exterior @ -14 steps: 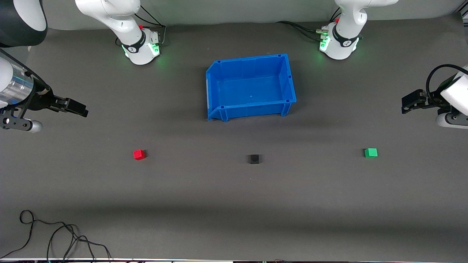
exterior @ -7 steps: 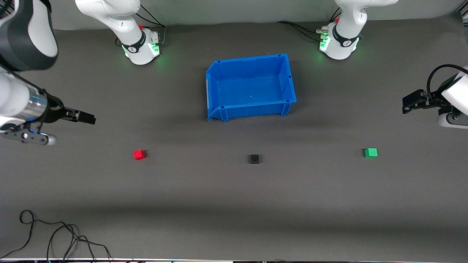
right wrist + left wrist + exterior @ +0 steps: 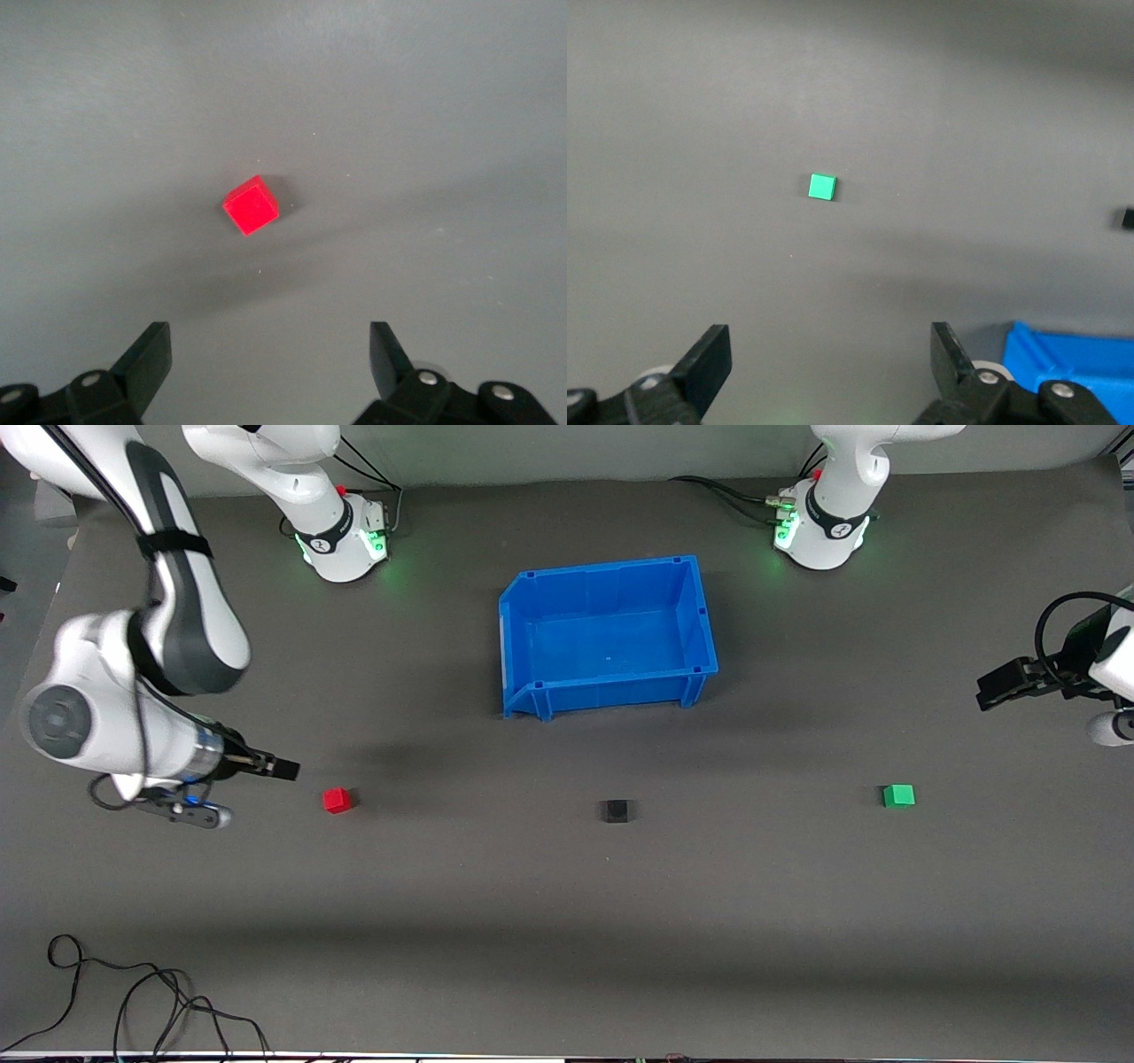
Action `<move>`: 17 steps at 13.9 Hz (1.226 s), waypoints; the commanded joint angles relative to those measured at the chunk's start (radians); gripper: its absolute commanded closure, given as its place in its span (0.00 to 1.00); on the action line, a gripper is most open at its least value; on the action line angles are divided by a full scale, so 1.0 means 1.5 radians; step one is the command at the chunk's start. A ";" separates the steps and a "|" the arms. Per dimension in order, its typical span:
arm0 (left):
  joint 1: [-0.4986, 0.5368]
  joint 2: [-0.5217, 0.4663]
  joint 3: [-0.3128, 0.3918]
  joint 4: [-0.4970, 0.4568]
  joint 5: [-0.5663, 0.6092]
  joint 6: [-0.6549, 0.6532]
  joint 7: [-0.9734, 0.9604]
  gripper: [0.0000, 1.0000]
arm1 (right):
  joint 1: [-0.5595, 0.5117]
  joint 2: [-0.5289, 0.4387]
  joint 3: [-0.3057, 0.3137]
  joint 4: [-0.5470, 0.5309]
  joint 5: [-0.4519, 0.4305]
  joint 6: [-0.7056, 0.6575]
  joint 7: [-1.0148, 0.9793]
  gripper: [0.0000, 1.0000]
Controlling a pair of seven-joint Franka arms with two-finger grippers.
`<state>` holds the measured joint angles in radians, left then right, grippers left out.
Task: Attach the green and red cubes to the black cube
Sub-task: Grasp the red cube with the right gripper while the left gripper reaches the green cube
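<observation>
- Since the earlier frames, I am seeing the right gripper (image 3: 285,768) swinging in from the right arm's end of the table toward the red cube (image 3: 337,800); it is now hanging just beside that cube, over the grey mat (image 3: 567,921).
- I am reading the right gripper's fingers (image 3: 142,363) as spread wide and holding nothing; the red cube (image 3: 251,205) is lying on the mat between and ahead of them in the right wrist view, untouched.
- I am seeing the left gripper (image 3: 997,688) shifting only slightly; it is hanging over the mat at the left arm's end of the table, well apart from the green cube (image 3: 898,795).
- I am reading its fingers (image 3: 709,359) as fully spread too, gripping nothing; the green cube (image 3: 822,186) is sitting alone on the mat ahead of them.
- I am finding all three cubes where they were: the black cube (image 3: 615,810) is resting between the red and green ones, well apart from each, in a row nearer to the front camera than the blue bin (image 3: 536,691).
- I am noting the bin and the loose cable (image 3: 133,1001) lying unmoved.
</observation>
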<state>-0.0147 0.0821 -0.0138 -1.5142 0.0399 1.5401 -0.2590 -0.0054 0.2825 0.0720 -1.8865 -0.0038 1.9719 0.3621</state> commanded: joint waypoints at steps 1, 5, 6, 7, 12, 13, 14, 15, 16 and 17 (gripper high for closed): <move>-0.003 0.001 0.003 -0.003 0.002 -0.015 -0.167 0.01 | -0.001 0.020 -0.002 -0.049 -0.012 0.084 0.017 0.03; 0.002 0.020 0.007 0.000 0.002 -0.044 -0.343 0.01 | 0.006 0.118 -0.003 -0.086 -0.072 0.243 0.016 0.05; 0.007 0.032 0.008 -0.002 0.002 -0.047 -0.390 0.01 | 0.006 0.135 -0.003 -0.083 -0.094 0.253 0.015 0.05; 0.014 0.046 0.008 -0.005 0.003 -0.049 -0.442 0.01 | 0.007 0.141 -0.003 -0.077 -0.103 0.254 0.012 0.05; 0.072 0.150 0.008 -0.013 -0.031 0.024 -0.704 0.00 | 0.008 0.161 0.004 -0.050 -0.098 0.251 0.014 0.05; 0.084 0.151 0.008 -0.030 -0.032 0.063 -0.749 0.00 | 0.022 0.161 0.004 -0.040 -0.094 0.248 0.021 0.04; 0.088 0.147 0.008 -0.052 -0.032 0.095 -0.776 0.00 | 0.028 0.157 0.003 -0.032 -0.093 0.247 0.021 0.04; 0.095 0.147 0.008 -0.074 -0.033 0.116 -0.794 0.00 | 0.027 0.154 0.003 -0.027 -0.093 0.244 0.024 0.04; 0.103 0.143 0.008 -0.107 -0.034 0.155 -0.813 0.00 | 0.028 0.154 0.003 -0.021 -0.092 0.229 0.028 0.04; 0.108 0.135 0.008 -0.148 -0.036 0.209 -0.845 0.00 | 0.028 0.158 0.004 -0.017 -0.092 0.212 0.031 0.04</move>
<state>0.1344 0.3393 0.0003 -1.6089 0.0021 1.7428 -1.4400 0.0318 0.5035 0.0798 -1.9437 -0.1283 2.3328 0.3782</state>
